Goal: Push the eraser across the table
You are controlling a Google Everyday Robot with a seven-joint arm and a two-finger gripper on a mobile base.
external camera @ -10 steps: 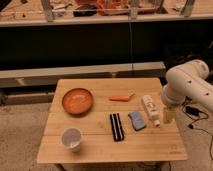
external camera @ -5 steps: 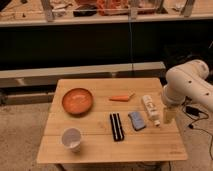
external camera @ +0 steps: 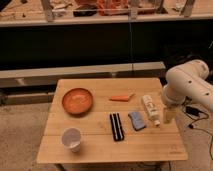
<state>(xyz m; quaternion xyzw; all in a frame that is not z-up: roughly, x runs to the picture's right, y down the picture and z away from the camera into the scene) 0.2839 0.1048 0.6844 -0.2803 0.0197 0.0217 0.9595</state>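
— What is getting cut off?
— The right edge is slicing through the arm (external camera: pixel 192 87), and the top edge is clipping the shelf clutter (external camera: pixel 115 6), which is defying naming.
— And the gripper (external camera: pixel 169 118)?
— It is hanging at the right edge of the table (external camera: pixel 100 149), beside the white bottle (external camera: pixel 151 109), with the arm hiding its top.

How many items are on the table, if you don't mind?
6: bowl back-left, cup front-left, eraser centre-front, blue-grey pad right of it, orange piece behind, white bottle far right. None seems hidden. The gripper is beside the bottle, at the right edge of the table.
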